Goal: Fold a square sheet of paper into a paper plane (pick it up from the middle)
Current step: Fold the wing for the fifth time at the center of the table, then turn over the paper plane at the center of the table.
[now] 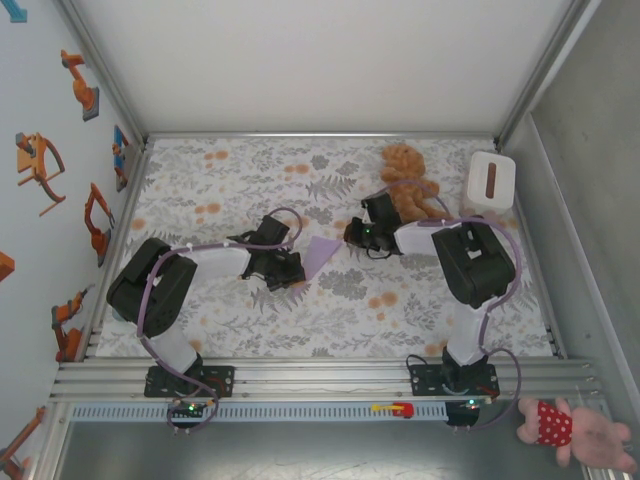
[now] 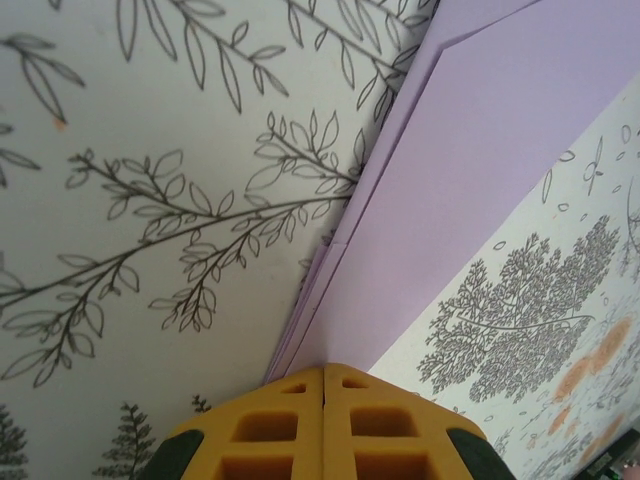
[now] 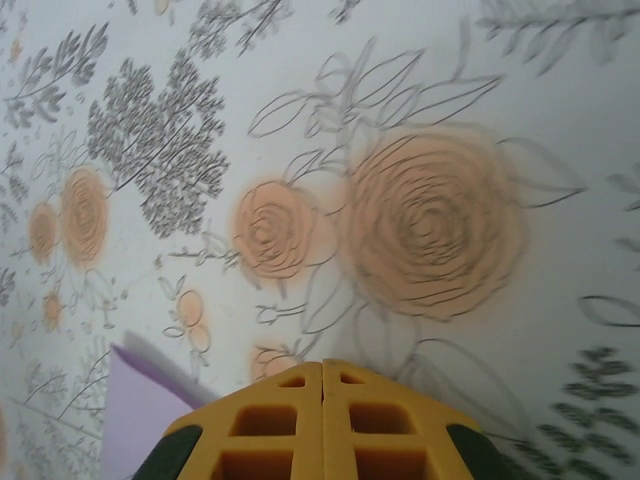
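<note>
The lavender sheet of paper lies on the floral table between the two arms, folded over on itself into a wedge. In the left wrist view its stacked layers run along a long crease down to my left gripper. That gripper is shut, its yellow tips touching the paper's near end at the crease; no paper shows between the jaws. My right gripper is shut and holds nothing, just above the cloth to the right of the paper, whose corner shows at lower left. From above it sits beside the sheet's right edge.
A brown teddy bear lies at the back right, just behind the right wrist. A white box stands in the far right corner. Metal frame rails edge the table. A pink toy lies off the table at front right.
</note>
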Tool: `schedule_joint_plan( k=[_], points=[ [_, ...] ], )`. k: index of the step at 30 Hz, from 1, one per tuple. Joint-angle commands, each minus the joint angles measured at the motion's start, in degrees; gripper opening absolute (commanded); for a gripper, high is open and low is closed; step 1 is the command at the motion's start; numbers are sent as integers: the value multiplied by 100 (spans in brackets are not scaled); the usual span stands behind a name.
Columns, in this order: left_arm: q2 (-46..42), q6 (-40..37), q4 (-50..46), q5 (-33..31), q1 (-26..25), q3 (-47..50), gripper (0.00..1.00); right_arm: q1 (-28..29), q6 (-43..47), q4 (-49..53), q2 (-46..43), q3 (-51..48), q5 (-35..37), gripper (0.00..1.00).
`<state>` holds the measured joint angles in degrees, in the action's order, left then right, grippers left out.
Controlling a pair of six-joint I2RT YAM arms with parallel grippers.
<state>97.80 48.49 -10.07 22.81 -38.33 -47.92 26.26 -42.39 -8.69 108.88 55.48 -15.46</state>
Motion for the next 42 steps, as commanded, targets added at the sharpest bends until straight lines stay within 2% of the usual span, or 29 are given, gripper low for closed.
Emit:
schedule_joint_plan(
  k=[1, 5, 10, 11, 15, 17, 22, 26, 27, 29, 33, 42],
  points=[
    [-118, -181, -653, 224, -31, -229, 4, -101, 193, 448, -353, 48, 439, 0],
    [-550, -203, -850, 308, 13, -479, 12, -83, 223, 589, -633, 86, 185, 1],
    [-1218, -407, -1368, 12, 315, -666, 41, 161, 208, 1106, -1072, 171, 197, 7],
    [-1359, -457, -1469, -84, 410, -653, 45, 248, 189, 1249, -1170, 185, 282, 12],
    [-1808, -829, -1945, -473, 767, -683, 60, 679, 61, 1771, -1482, 224, 770, 43],
    [-2015, -964, -2077, -711, 924, -647, 68, 890, 0, 2158, -1467, 408, 935, 52],
    [-2441, -1212, -2149, -941, 1380, -465, 86, 1527, -330, 3102, -1287, 955, 1582, 64],
    [-2682, -1489, -2103, -1137, 1653, -326, 98, 1959, -883, 3617, -981, 1419, 1907, 67],
    [-2747, -1546, -2033, -1147, 1714, -262, 100, 2043, -1048, 3705, -886, 1518, 1971, 67],
    [-2836, -1644, -1928, -1116, 1795, -170, 96, 2203, -1378, 3851, -747, 1670, 2159, 68],
    [-2891, -1637, -1880, -1016, 1896, -93, 96, 2437, -1967, 4077, -577, 1799, 2591, 68],
    [-2975, -1583, -1799, -841, 1992, -18, 96, 2550, -2363, 4332, -21, 2208, 2627, 66]
  ],
)
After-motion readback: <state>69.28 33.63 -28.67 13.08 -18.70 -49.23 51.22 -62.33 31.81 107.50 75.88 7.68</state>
